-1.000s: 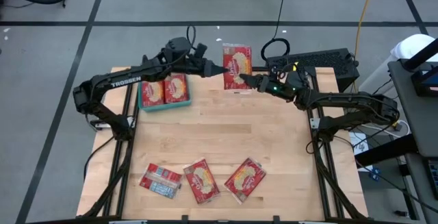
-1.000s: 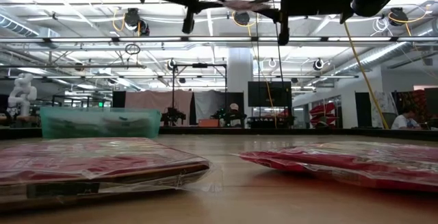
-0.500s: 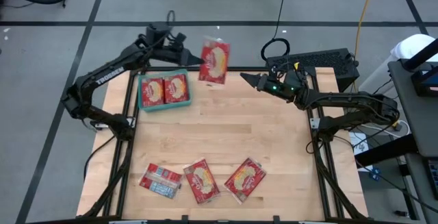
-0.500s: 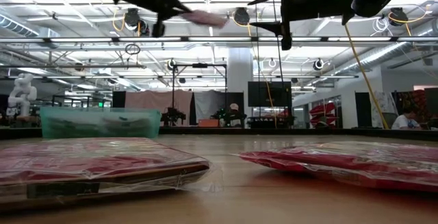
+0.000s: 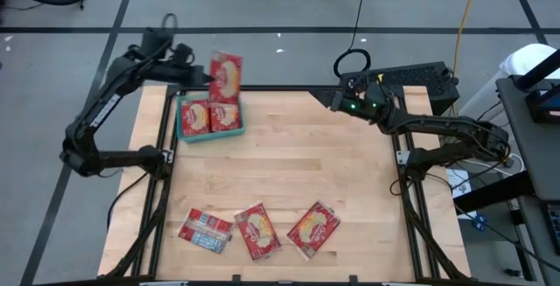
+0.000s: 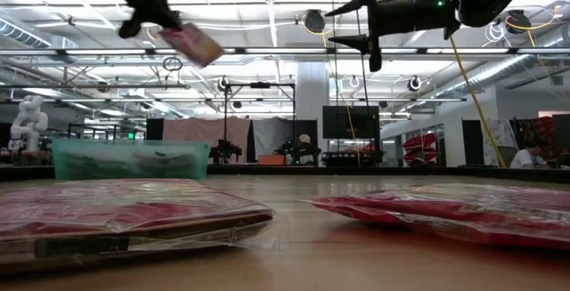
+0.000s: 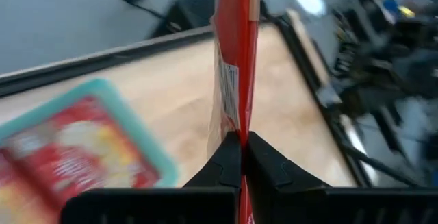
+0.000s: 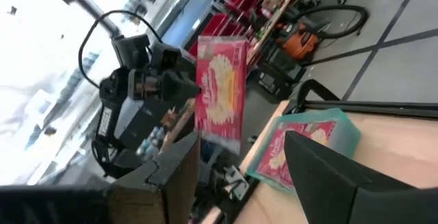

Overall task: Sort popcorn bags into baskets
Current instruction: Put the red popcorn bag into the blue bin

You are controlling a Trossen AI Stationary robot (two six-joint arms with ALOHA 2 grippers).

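Observation:
My left gripper [image 5: 208,77] is shut on a red popcorn bag [image 5: 227,78] and holds it in the air over the table's far left edge, just beyond the teal basket [image 5: 181,120]. Two popcorn bags [image 5: 210,115] lie flat side by side in the basket. Three more bags [image 5: 258,231] lie flat along the near edge. My right gripper [image 5: 332,101] hangs open above the far right of the table, with nothing between its fingers [image 8: 328,172]. From the right wrist view the held bag [image 8: 220,90] shows its popcorn picture. My left gripper pinches the bag's edge [image 7: 236,125] between its two fingers [image 7: 222,159], coming from the table's left side and slanting downward. The bag is lifted clear and sticks out past the fingertips toward the right, tilted down in the low view [image 6: 191,44].
A keyboard-like black device [image 5: 407,80] sits beyond the far right corner. The middle of the wooden table [image 5: 289,163] is bare. The table's black frame rails [image 5: 162,146] run along both sides.
My right gripper has opened and let go of the bag that both grippers held over the far middle. My left gripper has swung toward the table's left edge with the bag, which now hangs beyond the basket. The right gripper has drawn back slightly.

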